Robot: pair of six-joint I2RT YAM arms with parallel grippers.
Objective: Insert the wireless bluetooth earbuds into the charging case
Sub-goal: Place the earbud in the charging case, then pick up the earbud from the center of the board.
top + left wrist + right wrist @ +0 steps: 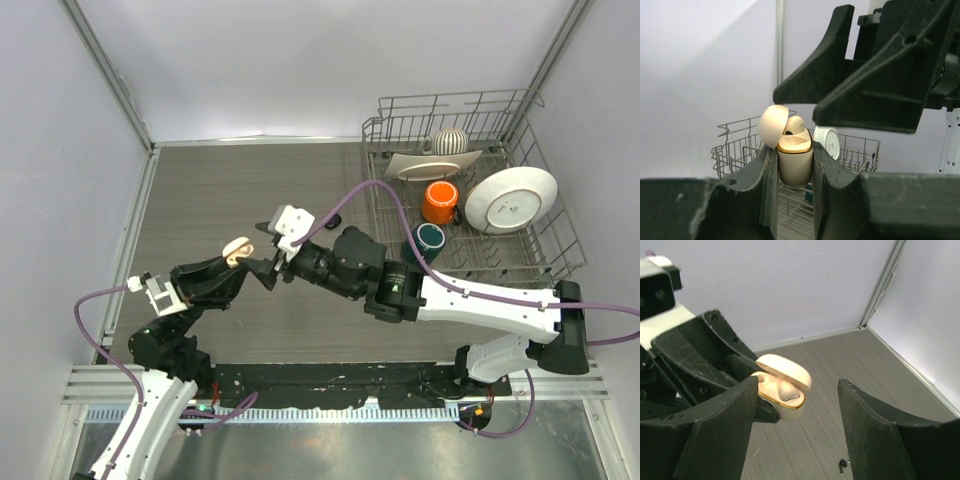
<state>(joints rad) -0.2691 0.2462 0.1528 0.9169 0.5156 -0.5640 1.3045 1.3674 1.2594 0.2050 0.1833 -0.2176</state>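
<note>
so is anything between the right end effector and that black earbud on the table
Nothing visible does. The black earbud lies alone on the bare table, below the open right end effector. The charging case, clamped in the left end effector, is held up off the table.

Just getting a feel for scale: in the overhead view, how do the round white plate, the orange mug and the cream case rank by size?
1. round white plate, clearly largest
2. orange mug
3. cream case, a little smaller than the mug. It is held aloft, nearer the camera, so it may really be smaller than it looks.
</note>
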